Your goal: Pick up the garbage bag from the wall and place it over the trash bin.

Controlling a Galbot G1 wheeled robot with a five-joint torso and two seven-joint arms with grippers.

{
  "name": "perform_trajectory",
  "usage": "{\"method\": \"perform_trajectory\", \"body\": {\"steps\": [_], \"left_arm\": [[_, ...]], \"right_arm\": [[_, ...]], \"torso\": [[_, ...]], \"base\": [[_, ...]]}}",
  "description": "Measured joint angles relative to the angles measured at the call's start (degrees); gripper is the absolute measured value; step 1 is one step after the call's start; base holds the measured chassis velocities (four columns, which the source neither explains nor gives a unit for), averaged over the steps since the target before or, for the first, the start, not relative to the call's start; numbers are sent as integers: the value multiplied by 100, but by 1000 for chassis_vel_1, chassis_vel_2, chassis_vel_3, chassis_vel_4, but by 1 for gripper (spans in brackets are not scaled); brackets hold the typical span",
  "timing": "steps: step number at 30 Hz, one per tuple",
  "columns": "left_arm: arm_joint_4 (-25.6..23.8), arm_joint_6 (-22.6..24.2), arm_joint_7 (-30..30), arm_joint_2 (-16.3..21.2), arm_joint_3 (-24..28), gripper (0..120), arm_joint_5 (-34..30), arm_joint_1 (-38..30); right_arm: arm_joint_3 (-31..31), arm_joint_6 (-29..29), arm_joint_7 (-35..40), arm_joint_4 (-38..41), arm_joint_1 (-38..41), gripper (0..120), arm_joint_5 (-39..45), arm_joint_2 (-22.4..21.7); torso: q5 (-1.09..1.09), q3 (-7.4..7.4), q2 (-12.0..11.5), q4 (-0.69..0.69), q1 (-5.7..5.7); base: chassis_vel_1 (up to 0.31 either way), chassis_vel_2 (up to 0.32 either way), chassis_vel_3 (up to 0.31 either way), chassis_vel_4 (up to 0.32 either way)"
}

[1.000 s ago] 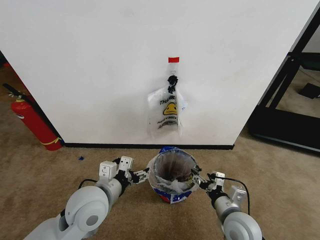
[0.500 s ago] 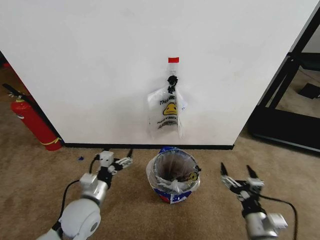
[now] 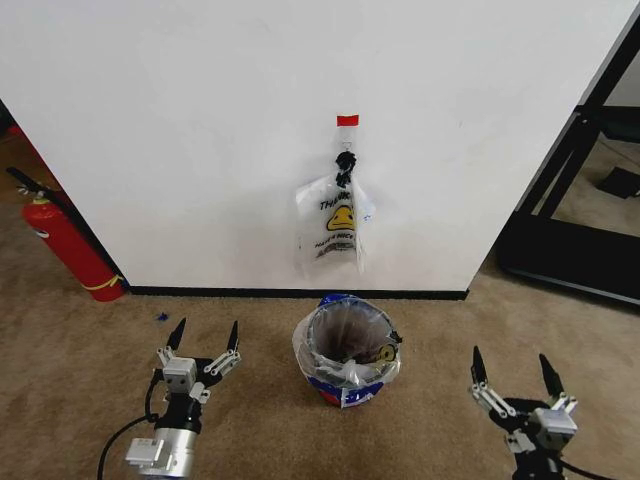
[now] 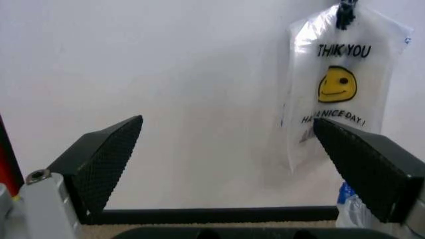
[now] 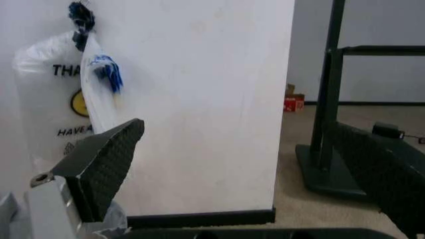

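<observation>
The garbage bag (image 3: 346,379), crinkly white plastic with blue patches, lies draped over the rim of the trash bin (image 3: 342,332), which stands on the carpet just in front of the wall (image 3: 200,120). My left gripper (image 3: 206,332) stands open to the left of the bin, well clear of it, with its fingers pointing at the wall. My right gripper (image 3: 510,358) is open too, off to the bin's right. Both are empty, as the left wrist view (image 4: 227,122) and the right wrist view (image 5: 236,124) confirm.
A second smiley "THANK YOU" bag (image 3: 335,225) (image 4: 339,84) (image 5: 53,99) hangs from a black clip (image 3: 345,162) under a red tape strip (image 3: 347,120). A red fire extinguisher (image 3: 65,245) leans at the left. A black metal frame (image 3: 580,200) stands at the right.
Both grippers have drawn back from the bin's rim, outward and toward me, and now stand open pointing at the wall. The bag stays on the bin.
</observation>
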Motion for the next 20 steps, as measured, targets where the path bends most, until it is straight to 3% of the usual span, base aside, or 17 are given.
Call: {"method": "perform_trajectory", "body": {"steps": [20], "left_arm": [[-30, 117, -39, -2, -35, 100, 94, -34]], "right_arm": [[-130, -11, -163, -7, -7, 100, -113, -59]], "torso": [[0, 0, -1, 0, 0]], "base": [[0, 0, 0, 0]]}}
